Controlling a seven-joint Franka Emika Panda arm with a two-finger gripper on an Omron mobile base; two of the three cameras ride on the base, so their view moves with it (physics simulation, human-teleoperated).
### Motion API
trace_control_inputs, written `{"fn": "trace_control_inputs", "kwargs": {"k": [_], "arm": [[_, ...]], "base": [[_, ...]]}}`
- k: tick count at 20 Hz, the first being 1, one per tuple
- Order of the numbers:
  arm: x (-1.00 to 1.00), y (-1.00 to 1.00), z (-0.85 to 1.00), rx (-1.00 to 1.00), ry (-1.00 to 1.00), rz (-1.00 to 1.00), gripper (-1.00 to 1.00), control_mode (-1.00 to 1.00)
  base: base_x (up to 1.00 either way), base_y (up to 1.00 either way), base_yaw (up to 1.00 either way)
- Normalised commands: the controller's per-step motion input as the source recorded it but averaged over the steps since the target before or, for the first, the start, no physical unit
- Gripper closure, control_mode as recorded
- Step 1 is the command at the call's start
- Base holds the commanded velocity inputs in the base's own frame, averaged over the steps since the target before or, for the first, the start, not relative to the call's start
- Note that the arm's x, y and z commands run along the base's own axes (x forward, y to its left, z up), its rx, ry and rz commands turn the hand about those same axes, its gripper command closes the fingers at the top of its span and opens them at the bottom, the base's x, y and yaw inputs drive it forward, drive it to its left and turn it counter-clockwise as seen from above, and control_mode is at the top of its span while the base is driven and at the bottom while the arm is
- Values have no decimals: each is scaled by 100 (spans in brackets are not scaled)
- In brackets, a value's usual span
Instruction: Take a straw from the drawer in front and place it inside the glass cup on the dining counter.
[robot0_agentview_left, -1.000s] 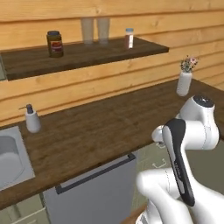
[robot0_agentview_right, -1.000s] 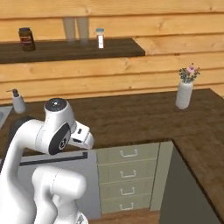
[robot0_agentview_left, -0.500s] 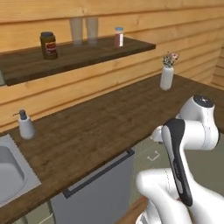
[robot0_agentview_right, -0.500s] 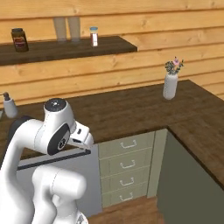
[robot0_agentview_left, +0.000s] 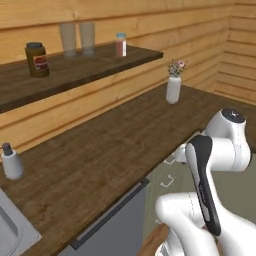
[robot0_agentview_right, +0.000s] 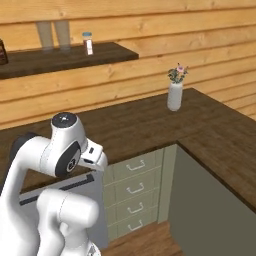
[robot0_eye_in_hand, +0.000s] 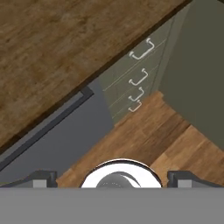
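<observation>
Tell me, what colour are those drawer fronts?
Pale sage green drawer fronts, silver handles; clearest in the right base view.

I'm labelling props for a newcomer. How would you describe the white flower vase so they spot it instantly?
Find the dark wood countertop under the plank wall. Near its corner stands the white flower vase, a slim bottle holding small pinkish blooms. The soap dispenser by the sink is squatter and holds no flowers.

A white vase (robot0_agentview_left: 173, 89) with flowers stands on the brown worktop (robot0_agentview_left: 110, 150). On the wall shelf (robot0_agentview_left: 75, 67) are a dark jar (robot0_agentview_left: 37, 59), two tall glasses (robot0_agentview_left: 77, 38) and a small bottle (robot0_agentview_left: 120, 44). A soap dispenser (robot0_agentview_left: 11, 161) stands near the sink (robot0_agentview_left: 15, 232).
</observation>
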Motion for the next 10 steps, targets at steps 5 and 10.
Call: {"fn": "trace_control_inputs", "kwargs": {"k": [5, 10], "arm": [[10, -1, 0, 1, -1, -10, -100, -100], [57, -70, -12, 11, -1, -13, -100, -100]], "base": [[13, 20, -16], [0, 0, 0]]}}
